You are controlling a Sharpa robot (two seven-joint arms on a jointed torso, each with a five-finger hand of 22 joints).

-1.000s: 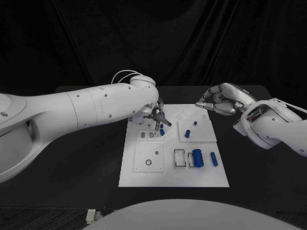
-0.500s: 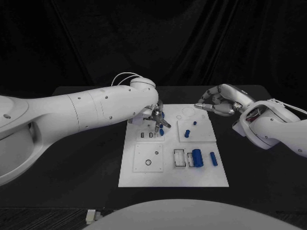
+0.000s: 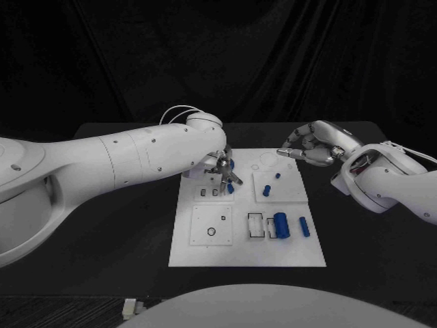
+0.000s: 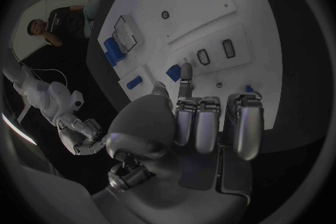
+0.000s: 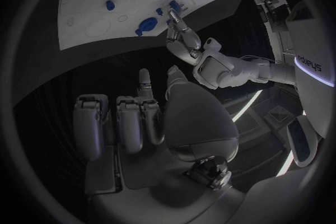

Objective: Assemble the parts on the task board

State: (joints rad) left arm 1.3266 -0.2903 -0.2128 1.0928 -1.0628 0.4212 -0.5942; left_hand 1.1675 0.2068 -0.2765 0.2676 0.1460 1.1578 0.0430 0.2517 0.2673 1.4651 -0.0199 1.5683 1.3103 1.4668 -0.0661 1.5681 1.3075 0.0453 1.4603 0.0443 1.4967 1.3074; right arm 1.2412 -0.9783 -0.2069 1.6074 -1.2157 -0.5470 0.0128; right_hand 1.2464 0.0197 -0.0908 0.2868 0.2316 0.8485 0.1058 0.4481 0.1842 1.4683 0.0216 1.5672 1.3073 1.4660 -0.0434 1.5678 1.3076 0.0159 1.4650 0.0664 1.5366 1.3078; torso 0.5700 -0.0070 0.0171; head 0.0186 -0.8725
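A robotics lab or test cell: a black tabletop (image 3: pixel 130 225) stands before a black curtain backdrop (image 3: pixel 278 61), a white task board (image 3: pixel 248 256) with machined slots lies at its middle, and two white robot arms reach over it from left and right

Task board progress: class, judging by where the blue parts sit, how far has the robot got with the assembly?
Early to midway. On the task board two small blue parts look seated upright in the far right panel. The left hand is working a blue part at the far left panel, though whether it grips it is unclear. A large cylinder and a slim one lie loose. The right hand hovers curled, holding nothing.
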